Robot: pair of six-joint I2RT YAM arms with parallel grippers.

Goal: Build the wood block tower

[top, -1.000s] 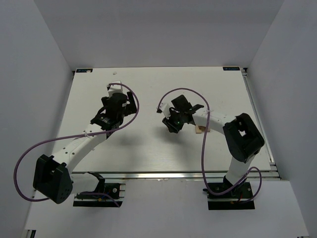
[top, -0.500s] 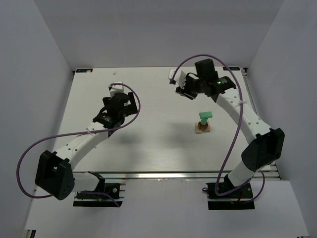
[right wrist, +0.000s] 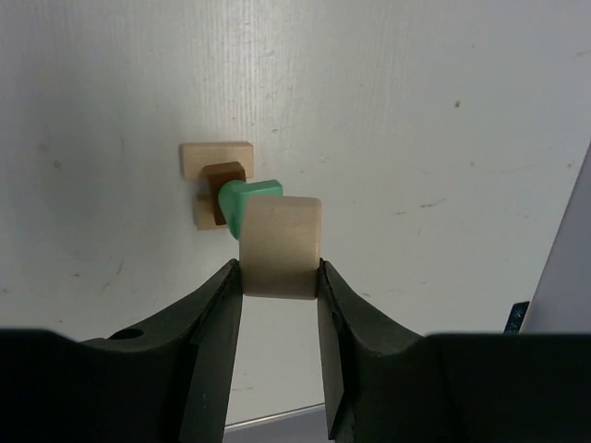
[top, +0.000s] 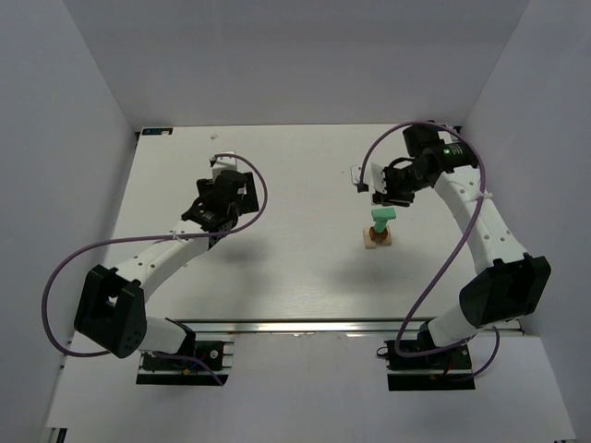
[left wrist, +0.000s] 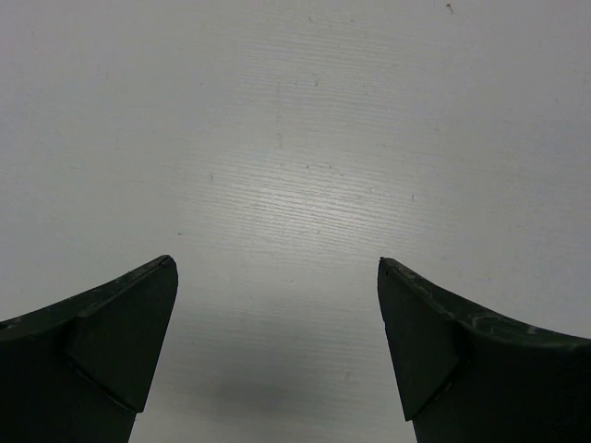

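Top view: plain white table (top: pixel 277 277) boxed in by white walls (top: pixel 83 111). The small wood block tower (top: pixel 378 229), green block on top of brown and tan ones, sits on the right half. The right gripper (top: pixel 377 187) hangs just beyond it, and the left gripper (top: pixel 224 189) is well apart.

Left wrist view: left gripper (left wrist: pixel 277 351) spread wide, nothing between its dark fingers (left wrist: pixel 120 341), just bare table.

Right wrist view: right gripper (right wrist: pixel 280 277) is pinching a light tan rectangular wooden block (right wrist: pixel 280 247). The tower (right wrist: pixel 217 175) sits just past it, its green block (right wrist: pixel 251 194) half hidden behind the held one. Can't tell if they touch.
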